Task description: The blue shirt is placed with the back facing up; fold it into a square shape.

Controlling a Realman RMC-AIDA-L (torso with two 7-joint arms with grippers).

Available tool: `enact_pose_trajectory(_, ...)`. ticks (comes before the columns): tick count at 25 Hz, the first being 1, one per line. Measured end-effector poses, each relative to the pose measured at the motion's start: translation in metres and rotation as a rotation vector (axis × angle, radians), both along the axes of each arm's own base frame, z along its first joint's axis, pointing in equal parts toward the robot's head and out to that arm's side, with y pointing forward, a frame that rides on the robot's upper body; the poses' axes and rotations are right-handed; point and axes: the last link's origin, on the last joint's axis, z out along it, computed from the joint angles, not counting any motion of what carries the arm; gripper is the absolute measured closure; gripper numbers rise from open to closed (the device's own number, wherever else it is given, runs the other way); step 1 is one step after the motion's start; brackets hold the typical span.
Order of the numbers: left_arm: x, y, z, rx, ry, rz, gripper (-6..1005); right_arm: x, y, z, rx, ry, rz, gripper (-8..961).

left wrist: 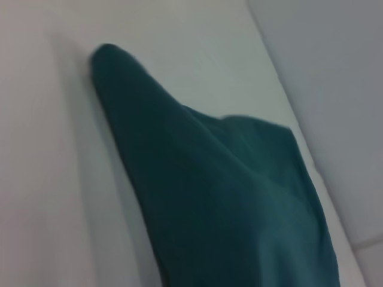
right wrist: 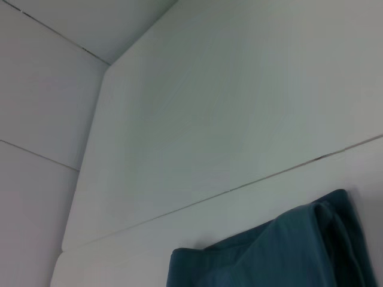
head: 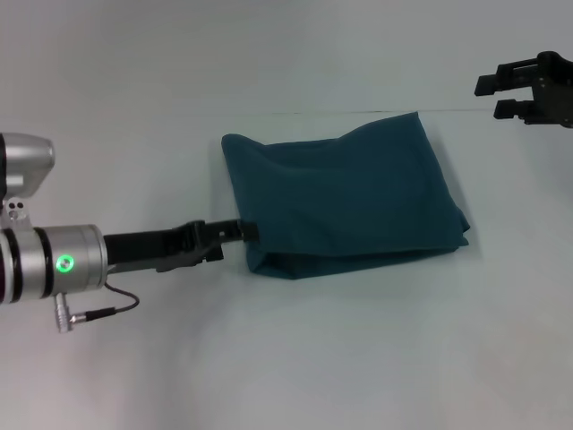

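Where the left arm reaches in from the robot's left, we see the left gripper [head: 243,230] low over the white table [head: 295,358], its tips at the shirt's left edge near the front corner; its fingers are parted and do not yet pinch cloth. At centre, the blue shirt [head: 345,197] lies folded into a rough rectangle, plain side up, its long axis running left to right and its far left corner pointing away from us. At the far right, the right gripper [head: 501,97] hangs clear of the cloth, fingers parted and empty.
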Motion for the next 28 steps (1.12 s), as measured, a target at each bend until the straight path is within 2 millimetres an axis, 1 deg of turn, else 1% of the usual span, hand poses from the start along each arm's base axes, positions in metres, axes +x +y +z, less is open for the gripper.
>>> enact_pose_trajectory(2, -0.001, 0.004, -0.006, -0.010, -0.023, 0.069, 94, 0.000, 0.000, -0.001, 0.000, 0.001, -0.001, 396)
enact_pose_trajectory(6, -0.002, 0.006, -0.021, -0.029, -0.040, 0.146, 103, 0.001, 0.000, -0.001, 0.005, 0.001, -0.004, 396)
enact_pose_trajectory(8, -0.003, 0.006, -0.023, -0.028, -0.040, 0.156, 107, 0.001, 0.000, -0.001, 0.005, 0.001, -0.004, 396)
enact_pose_trajectory(9, -0.005, 0.006, -0.027, -0.025, -0.040, 0.184, 110, 0.001, 0.000, -0.001, 0.005, 0.001, -0.004, 396)
enact_pose_trajectory(13, -0.007, 0.007, -0.031, -0.016, -0.038, 0.214, 119, 0.001, 0.001, 0.000, 0.013, -0.001, -0.006, 396)
enact_pose_trajectory(18, -0.001, 0.011, -0.037, -0.025, -0.051, 0.225, 130, 0.002, 0.002, -0.001, 0.019, -0.002, -0.009, 396)
enact_pose_trajectory(23, 0.002, 0.012, -0.039, -0.027, -0.060, 0.225, 141, 0.003, 0.001, 0.000, 0.020, -0.001, -0.012, 396)
enact_pose_trajectory(28, 0.001, 0.010, -0.038, -0.023, -0.076, 0.231, 318, 0.004, 0.001, 0.001, 0.027, 0.007, -0.017, 396)
